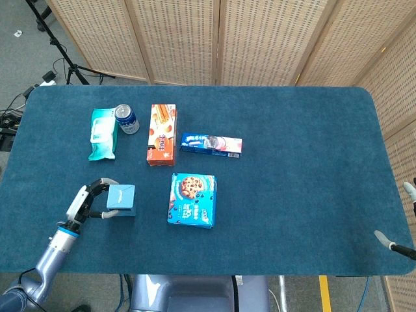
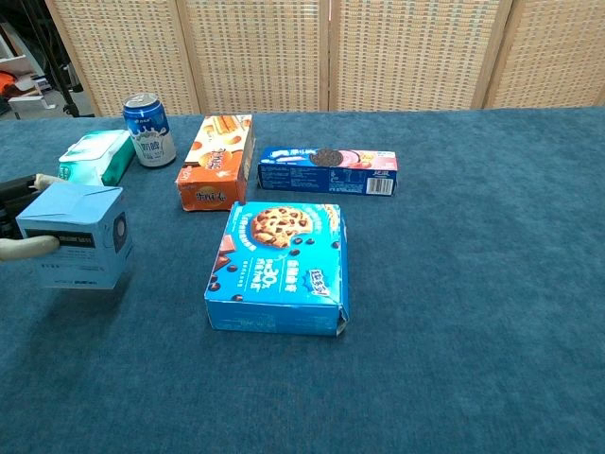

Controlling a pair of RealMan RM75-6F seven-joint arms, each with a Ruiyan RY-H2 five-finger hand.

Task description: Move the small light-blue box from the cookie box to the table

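Woven rattan screens back a desk (image 1: 305, 169) covered in fuzzy dark-teal carpet. Left robot hand (image 1: 88, 202) sits at about 8 o'clock, fingers wrapped around the small light-blue box (image 1: 121, 199), a cardboard cube that is held up off the desk, well left of the flat glossy cookie box (image 1: 192, 199). Right robot hand: only a sliver at the edge, can't tell its state. Also one round can (image 1: 127, 119), one soft wipes pack (image 1: 103, 134), two long cardboard snack boxes (image 1: 162, 134).
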